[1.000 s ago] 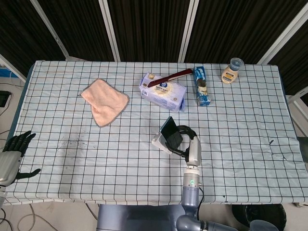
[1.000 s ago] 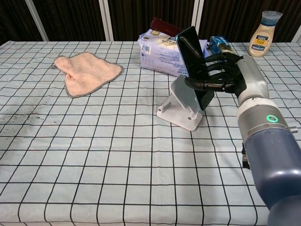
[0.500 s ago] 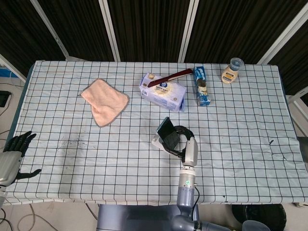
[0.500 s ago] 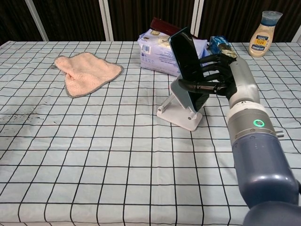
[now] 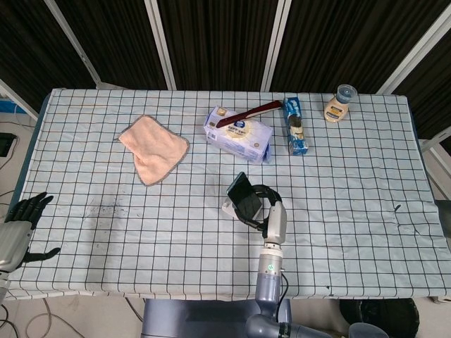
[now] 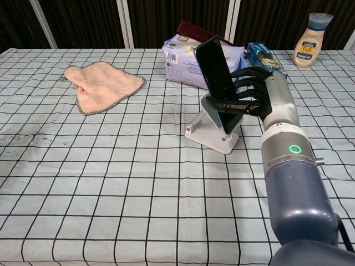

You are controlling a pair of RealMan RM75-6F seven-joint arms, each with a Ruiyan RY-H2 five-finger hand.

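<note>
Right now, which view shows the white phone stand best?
The chest view: the white stand shows its sloped plate and base, with the phone in the right hand above it. The head view shows only a corner.

A dark phone (image 6: pixel 215 73) is held tilted by the right hand (image 6: pixel 252 94) against a white stand (image 6: pixel 213 126); a pink cloth (image 6: pixel 100 83) is seen well apart.

A black phone (image 6: pixel 215 75) with a dark, glossy screen is held tilted, leaning back, its lower end set against a white angled stand (image 6: pixel 213 126). The stand is seated on the checked cloth, near the table's middle.
</note>
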